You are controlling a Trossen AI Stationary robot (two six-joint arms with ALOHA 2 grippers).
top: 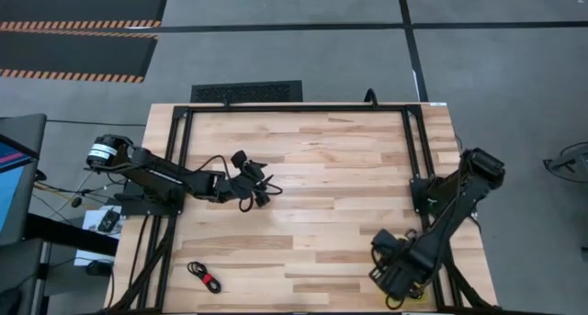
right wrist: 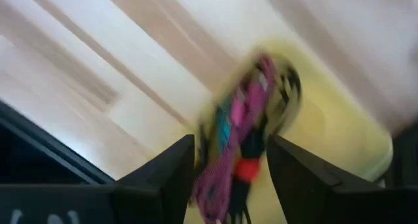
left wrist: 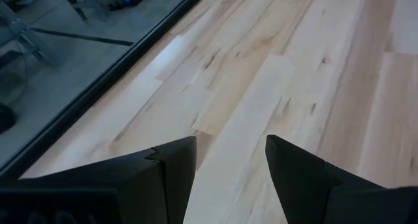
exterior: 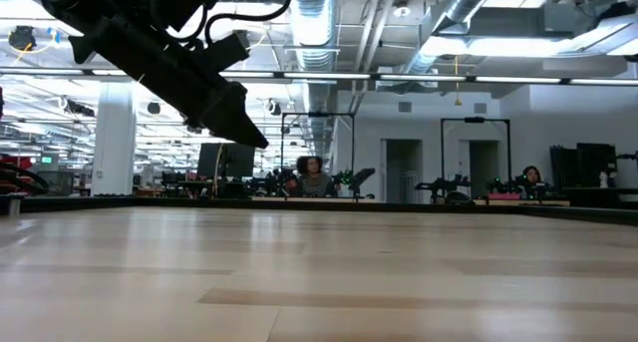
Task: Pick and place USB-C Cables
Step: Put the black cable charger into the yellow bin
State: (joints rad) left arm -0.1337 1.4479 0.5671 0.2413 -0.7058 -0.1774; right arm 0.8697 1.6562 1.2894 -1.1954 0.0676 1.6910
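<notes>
Grey floor with striped mats; exposed ceiling ducts.

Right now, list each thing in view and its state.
left hand: open, empty, raised above the table
right hand: open, over the yellow tray
cable bundle: magenta, teal and black cables heaped in the tray
black-red cable: lying loose near the table's front edge

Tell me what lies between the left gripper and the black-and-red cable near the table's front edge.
Nothing: in the high view only bare wooden table lies between the left gripper and the black-and-red cable.
</notes>
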